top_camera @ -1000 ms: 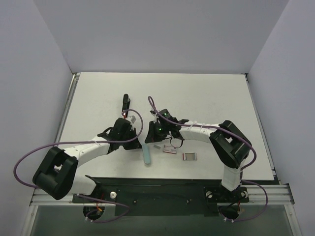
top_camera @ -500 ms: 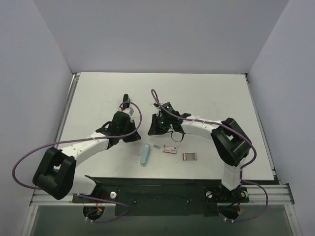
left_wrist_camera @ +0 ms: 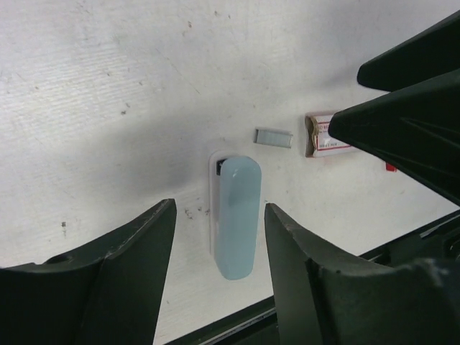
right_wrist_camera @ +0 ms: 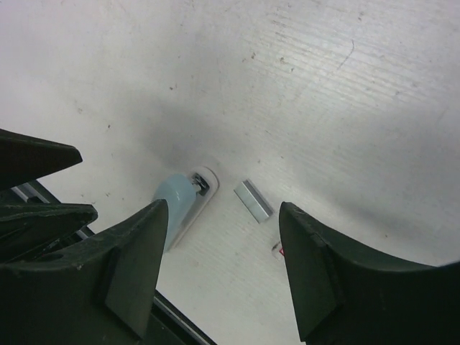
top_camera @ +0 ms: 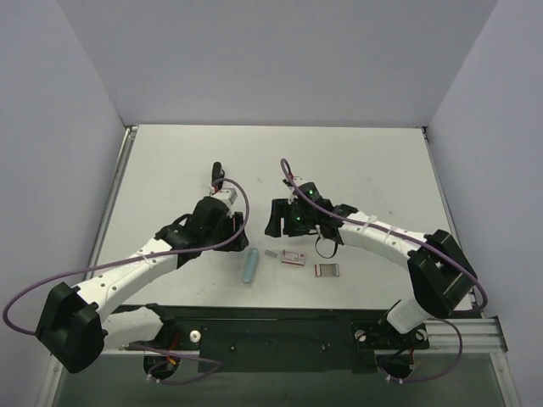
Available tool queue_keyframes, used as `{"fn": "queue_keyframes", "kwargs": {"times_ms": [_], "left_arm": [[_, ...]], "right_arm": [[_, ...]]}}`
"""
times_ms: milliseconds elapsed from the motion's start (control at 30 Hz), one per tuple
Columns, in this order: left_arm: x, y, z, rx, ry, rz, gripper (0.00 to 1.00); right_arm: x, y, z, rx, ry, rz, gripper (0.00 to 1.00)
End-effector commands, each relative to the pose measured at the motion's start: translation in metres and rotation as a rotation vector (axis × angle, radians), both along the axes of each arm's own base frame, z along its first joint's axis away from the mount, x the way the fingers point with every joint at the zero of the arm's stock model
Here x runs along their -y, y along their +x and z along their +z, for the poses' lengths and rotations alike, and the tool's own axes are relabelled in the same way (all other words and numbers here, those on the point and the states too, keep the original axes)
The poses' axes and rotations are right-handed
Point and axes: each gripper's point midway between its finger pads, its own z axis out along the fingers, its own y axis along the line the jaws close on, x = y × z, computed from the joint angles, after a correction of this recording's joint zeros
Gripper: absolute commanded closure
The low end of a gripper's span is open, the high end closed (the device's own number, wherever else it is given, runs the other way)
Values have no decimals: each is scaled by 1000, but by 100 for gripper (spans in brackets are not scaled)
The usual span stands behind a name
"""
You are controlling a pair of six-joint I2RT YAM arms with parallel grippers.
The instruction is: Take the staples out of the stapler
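A white table [top_camera: 356, 170] fills the floor of a plain lilac-grey booth. Near its front edge lies the pale blue stapler [top_camera: 249, 265], flat and apparently shut. The staples [top_camera: 271, 253] are out of it: a short silver strip resting on the bare table at about 2 o'clock from the stapler, just beside its far end and not touching it. A small red-and-white box [top_camera: 293, 257] sits at 3 o'clock from the strip, and a grey-framed box [top_camera: 327, 270] lies at 4 o'clock from that.

Your left gripper [left_wrist_camera: 219, 207] hangs above the stapler with its jaws spread wide and nothing between them. Your right gripper [right_wrist_camera: 223, 207] is also wide open and empty, poised over the stapler's far end and the strip.

Judged from this layout, the unloading itself looks done but you are not yet at the clearing-off step. The next move calls for lowering both arms back toward the stapler and closing the left gripper, without brushing the loose strip.
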Motion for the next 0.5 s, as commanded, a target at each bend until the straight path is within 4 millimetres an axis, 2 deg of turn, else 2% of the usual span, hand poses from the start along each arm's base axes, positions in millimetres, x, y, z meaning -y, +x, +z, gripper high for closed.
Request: {"fn": "queue_keyframes", "kwargs": {"times_ms": [0,100,133,167,267,467], "left_arm": [[8,-13,6,27,114,-49,34],[14,-21,-1,23,177,-60,29],[16,-21,-3,25,189,-59,16],[22,-23,-1,36,187,-76,10],[28,-21,-5,44,218,-81,10],[35,-14,-15,50,291,-103,9]], "right_arm": [[27,-9,10,63,-60,-14,40],[38,-16,12,80,-81,-11,37],[40,-18,16,90,-75,-12,36],[44,-21,13,91,-85,-13,36],[53,-25,17,115,-89,-19,34],[69,-36,10,114,-118,-31,34]]}}
